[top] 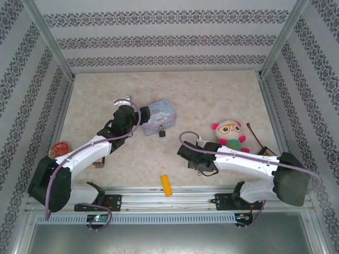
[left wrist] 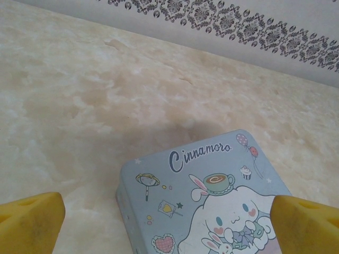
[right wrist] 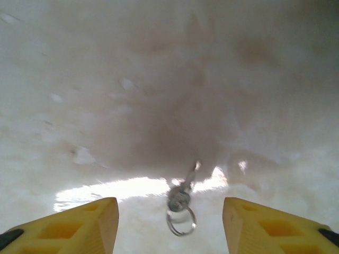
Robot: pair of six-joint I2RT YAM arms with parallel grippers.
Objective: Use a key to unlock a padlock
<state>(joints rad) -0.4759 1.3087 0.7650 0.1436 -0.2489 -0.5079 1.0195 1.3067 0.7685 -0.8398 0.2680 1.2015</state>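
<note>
The tiny silvery key (right wrist: 184, 191) lies flat on the marbled table with a wire ring (right wrist: 181, 220) through its head. My right gripper (right wrist: 169, 214) hangs low over it and is closing, one yellow finger (right wrist: 79, 225) on each side, neither touching it. In the top view the right gripper (top: 197, 165) is near the table's front middle. The small dark padlock (top: 160, 134) rests at the near edge of the pale blue cartoon tin (top: 159, 117). My left gripper (left wrist: 167, 211) is wide open above the tin's (left wrist: 212, 201) lid with nothing between its fingers; from above it (top: 125, 110) is just left of the tin.
An orange-yellow cylinder (top: 167, 185) lies near the front edge between the arms. A plush toy (top: 230, 132) and a thin cable (top: 254, 135) sit right of centre. A round red object (top: 58, 149) is at the left edge. Patterned walls enclose the table.
</note>
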